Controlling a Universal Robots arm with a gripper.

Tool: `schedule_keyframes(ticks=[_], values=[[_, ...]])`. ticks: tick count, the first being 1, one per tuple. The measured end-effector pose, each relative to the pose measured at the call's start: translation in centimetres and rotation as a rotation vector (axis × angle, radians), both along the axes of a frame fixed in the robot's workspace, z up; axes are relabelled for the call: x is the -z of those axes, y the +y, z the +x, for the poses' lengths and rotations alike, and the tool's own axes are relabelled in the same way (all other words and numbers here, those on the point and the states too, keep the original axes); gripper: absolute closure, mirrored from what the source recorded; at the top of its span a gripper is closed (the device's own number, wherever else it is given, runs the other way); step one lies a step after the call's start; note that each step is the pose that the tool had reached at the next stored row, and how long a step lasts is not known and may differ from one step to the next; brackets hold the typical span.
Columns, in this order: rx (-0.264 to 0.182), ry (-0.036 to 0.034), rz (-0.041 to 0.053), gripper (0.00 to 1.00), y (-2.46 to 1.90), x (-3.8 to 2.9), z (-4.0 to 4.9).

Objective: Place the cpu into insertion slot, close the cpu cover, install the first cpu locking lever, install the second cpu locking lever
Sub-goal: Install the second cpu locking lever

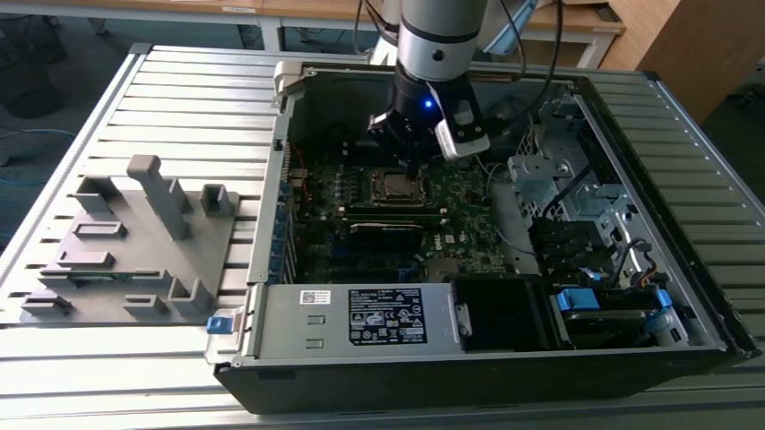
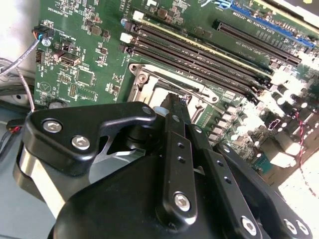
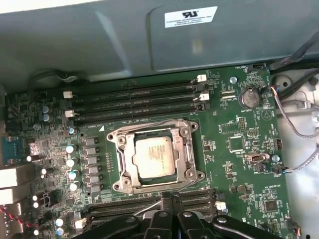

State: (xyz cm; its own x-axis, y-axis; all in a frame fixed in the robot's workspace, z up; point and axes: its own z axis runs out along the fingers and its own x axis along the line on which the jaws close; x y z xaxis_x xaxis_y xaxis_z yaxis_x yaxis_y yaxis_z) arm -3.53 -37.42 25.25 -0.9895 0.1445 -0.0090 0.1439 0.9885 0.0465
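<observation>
Ribbed grey metal tabletop carries an open computer case lying on its side, with a grey plastic fixture block just beside it toward the exterior view's left. Inside the case walls the green motherboard lies flat, hemmed by a drive cage and cable bundle toward the exterior view's right and a grey power supply along the near edge, so the free room above the board is a fairly narrow well. The arm comes down into that well and the gripper hangs just over the socket area. In the first wrist view the cpu sits seated in the insertion slot, its silvery face showing through the square cut-out of the cpu cover, which lies flat and closed around the chip. Long black memory slots run close along one edge of the socket and a second bank along the opposite edge, leaving little margin on those two sides. The gripper's fingertips are pressed together with no gap and nothing between them, poised at the cover's edge next to that second bank; whether they touch a thin wire lever there cannot be told.
</observation>
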Motion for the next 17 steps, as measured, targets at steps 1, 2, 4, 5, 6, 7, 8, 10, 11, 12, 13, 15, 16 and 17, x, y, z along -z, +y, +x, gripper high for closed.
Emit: schedule_keyframes(ticks=[1,2,4,5,6,7,8,10,11,12,13,15,16,17], values=[[-0.005,0.0001,-0.0001,0.9,-0.02,0.05,-0.01],[-0.009,0.0001,-0.0002,0.9,-0.03,0.07,-0.01],[-0.013,0.0002,-0.0003,0.9,-0.03,0.08,-0.01],[-0.014,0.0,0.0,0.9,-0.05,0.11,-0.01],[-0.016,0.0,0.0001,0.9,-0.08,0.15,-0.01],[-0.018,0.0,0.0,0.9,-0.12,0.2,-0.03],[-0.021,0.0,0.0,0.9,-0.15,0.27,-0.05],[-0.027,-0.0002,0.0,0.9,-0.2,0.43,-0.08],[-0.03,-0.0002,0.0,0.9,-0.22,0.51,-0.1],[-0.033,-0.0002,0.0,0.9,-0.24,0.6,-0.12],[-0.036,-0.0003,0.0,0.9,-0.25,0.66,-0.13],[-0.038,-0.0001,-0.0003,0.9,-0.26,0.68,-0.15],[-0.038,-0.0001,-0.0003,0.9,-0.26,0.68,-0.15],[-0.039,-0.0001,-0.0002,0.9,-0.25,0.68,-0.15]])
